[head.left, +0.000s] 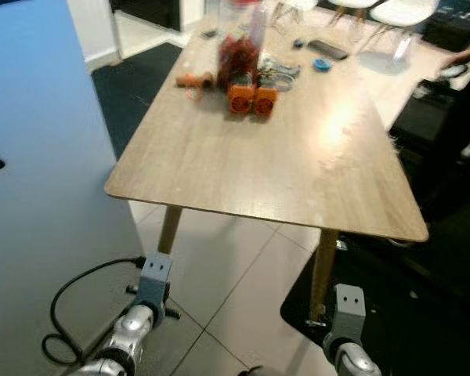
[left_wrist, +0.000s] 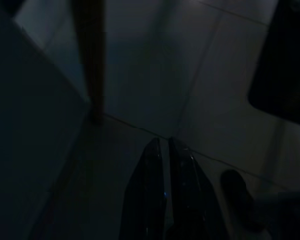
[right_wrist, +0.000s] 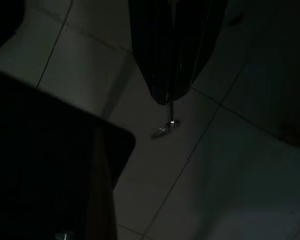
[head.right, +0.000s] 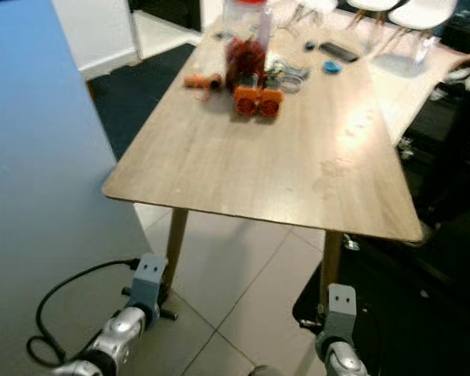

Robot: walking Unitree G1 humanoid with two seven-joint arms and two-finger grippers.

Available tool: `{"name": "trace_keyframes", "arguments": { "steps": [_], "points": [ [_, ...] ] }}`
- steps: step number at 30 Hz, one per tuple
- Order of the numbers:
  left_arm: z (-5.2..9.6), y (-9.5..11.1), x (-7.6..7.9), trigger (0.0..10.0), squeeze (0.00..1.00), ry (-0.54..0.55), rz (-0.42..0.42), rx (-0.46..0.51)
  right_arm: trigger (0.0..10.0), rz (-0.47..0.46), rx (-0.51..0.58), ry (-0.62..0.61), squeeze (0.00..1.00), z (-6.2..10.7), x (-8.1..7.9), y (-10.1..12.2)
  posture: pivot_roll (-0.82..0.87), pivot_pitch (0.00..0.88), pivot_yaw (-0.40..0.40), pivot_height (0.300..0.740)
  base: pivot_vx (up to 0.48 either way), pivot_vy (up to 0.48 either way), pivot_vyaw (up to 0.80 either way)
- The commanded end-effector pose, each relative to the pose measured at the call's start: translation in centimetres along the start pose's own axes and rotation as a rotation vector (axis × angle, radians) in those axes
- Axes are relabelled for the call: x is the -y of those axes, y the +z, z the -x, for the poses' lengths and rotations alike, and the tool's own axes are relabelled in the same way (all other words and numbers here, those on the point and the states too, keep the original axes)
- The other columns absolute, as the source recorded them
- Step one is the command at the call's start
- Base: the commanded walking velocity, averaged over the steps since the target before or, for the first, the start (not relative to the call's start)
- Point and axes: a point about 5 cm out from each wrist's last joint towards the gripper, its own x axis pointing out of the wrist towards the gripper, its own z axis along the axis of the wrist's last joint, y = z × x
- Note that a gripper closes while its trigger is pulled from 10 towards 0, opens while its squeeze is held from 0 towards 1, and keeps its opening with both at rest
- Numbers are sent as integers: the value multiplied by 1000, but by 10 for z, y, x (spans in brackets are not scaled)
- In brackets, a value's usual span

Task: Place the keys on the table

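Note:
The wooden table (head.left: 290,164) stands in front of me, its near edge bare. Both silver arms hang low below that edge, the left arm (head.left: 145,309) by the table's left leg and the right arm (head.left: 348,321) by the right leg. In the dark right wrist view my right gripper (right_wrist: 167,100) points down at the tiled floor, its fingers pressed together on the keys (right_wrist: 169,122), which dangle on a thin metal piece from the tips. My left gripper (left_wrist: 164,142) has its fingers together with nothing visible between them.
At the table's far end stand a jar of red bits (head.left: 239,55), two orange items (head.left: 252,99), a dark remote (head.left: 327,48) and a blue disc (head.left: 322,64). A blue panel (head.left: 39,157) rises on my left, a black cable (head.left: 70,301) loops from my left arm, and white chairs (head.left: 392,12) stand behind.

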Motion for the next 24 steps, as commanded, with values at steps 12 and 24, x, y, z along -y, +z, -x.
{"name": "trace_keyframes", "arguments": {
  "steps": [12, 24],
  "points": [
    [3, -6, -9, 10000, 0, 57, 50, -18, 10000, 26, -25, 9, 0, 1, 1, -4, 41, 69, -2, 740, 0, 0, -133],
    [5, -8, -17, 10000, 0, 97, 108, -21, 10000, 32, -32, 19, 0, 2, 0, -6, 45, 52, -4, 740, 0, 0, 0]
  ]
}}
